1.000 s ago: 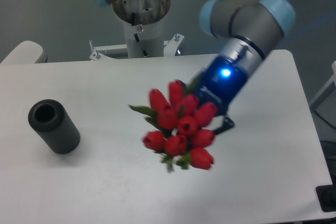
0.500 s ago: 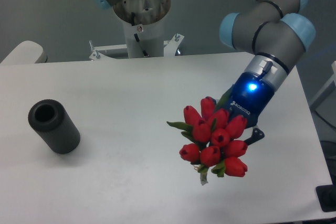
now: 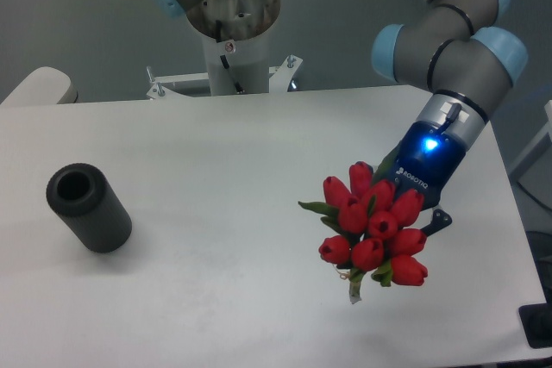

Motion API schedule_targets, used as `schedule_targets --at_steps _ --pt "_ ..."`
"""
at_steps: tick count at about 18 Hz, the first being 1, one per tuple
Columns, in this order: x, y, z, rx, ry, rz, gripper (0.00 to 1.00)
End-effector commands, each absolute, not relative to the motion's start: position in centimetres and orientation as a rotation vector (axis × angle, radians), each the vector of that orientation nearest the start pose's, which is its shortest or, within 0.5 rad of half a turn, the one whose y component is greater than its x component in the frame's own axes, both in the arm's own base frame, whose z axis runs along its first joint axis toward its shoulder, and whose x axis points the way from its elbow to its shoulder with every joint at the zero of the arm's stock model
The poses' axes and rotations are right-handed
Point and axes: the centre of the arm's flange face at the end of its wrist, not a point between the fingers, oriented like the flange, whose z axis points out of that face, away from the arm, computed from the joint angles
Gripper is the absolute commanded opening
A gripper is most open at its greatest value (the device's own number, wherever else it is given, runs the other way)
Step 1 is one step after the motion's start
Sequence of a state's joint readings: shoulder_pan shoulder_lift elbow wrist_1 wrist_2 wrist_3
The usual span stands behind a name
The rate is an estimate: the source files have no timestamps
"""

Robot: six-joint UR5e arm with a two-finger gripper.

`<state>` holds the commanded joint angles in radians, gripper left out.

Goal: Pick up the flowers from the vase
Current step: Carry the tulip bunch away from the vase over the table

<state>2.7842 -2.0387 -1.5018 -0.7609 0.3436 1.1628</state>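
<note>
The flowers (image 3: 371, 226), a tight bunch of red tulip buds with green leaves, hang over the right front of the white table (image 3: 233, 152). My gripper (image 3: 412, 213) is shut on them; the blooms hide most of its fingers, and one dark fingertip (image 3: 440, 219) shows at the right. The vase (image 3: 88, 207), a dark grey cylinder with an open round hole, stands far off at the table's left with nothing in it.
The robot's grey base column (image 3: 228, 36) rises behind the table's far edge. A pale rounded object (image 3: 39, 88) sits at the far left corner. A dark object (image 3: 536, 325) lies off the table's front right corner.
The arm has carried the flowers to the right and toward the front of the table, farther from the vase. The vase has not moved.
</note>
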Motion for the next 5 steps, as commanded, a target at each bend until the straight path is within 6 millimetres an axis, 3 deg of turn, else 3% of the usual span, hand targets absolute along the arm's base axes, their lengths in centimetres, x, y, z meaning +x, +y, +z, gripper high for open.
schedule_targets --at_steps 5 --pt "-53.57 44.46 39.93 -1.872 0.231 -0.131 0.37"
